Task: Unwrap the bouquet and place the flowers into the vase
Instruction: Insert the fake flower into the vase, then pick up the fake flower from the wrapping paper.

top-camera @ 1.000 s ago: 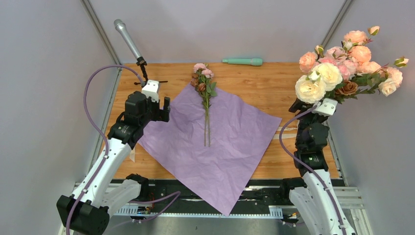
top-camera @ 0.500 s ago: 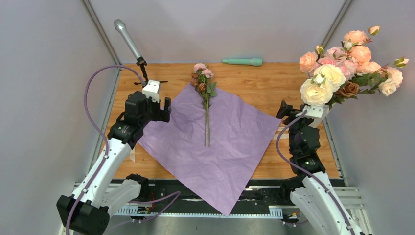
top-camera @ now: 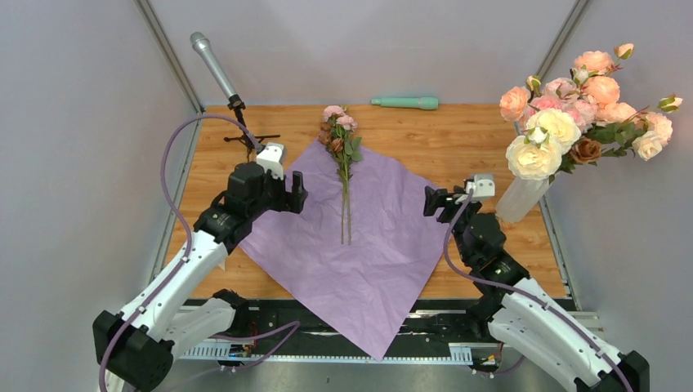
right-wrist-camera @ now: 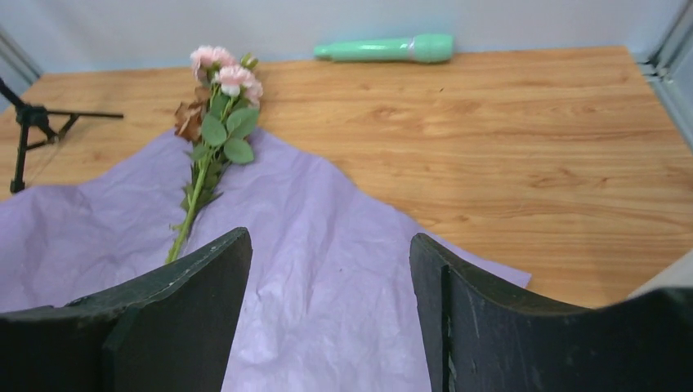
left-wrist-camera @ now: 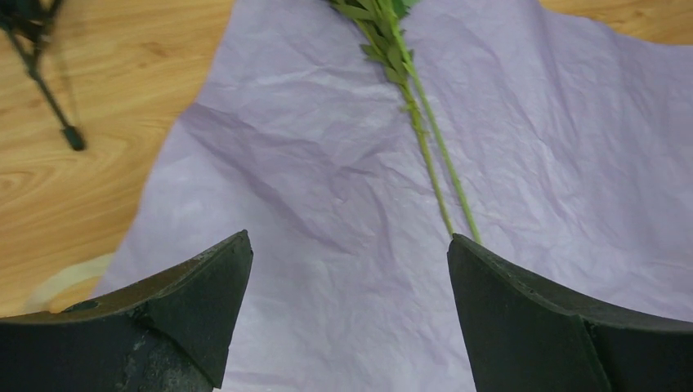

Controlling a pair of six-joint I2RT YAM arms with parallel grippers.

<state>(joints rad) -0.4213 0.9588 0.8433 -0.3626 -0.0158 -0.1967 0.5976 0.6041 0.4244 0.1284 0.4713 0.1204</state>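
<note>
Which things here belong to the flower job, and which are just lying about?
Job:
- flowers
- purple paper
- vase

Lying about:
- green cylinder
- microphone
- big peach roses in the vase

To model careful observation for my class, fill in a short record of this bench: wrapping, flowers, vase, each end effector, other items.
Wrapping: lilac paper spread flat on the table
Flowers: small pink roses lying on the paper, heads toward the far edge
Vase: white, at the right edge, holding larger peach and cream roses
Left end effector: open, empty, over the paper's left side
Right end effector: open, empty, over the paper's right corner
Other items: mint-green cylinder at the far edge; microphone on a stand at far left
</note>
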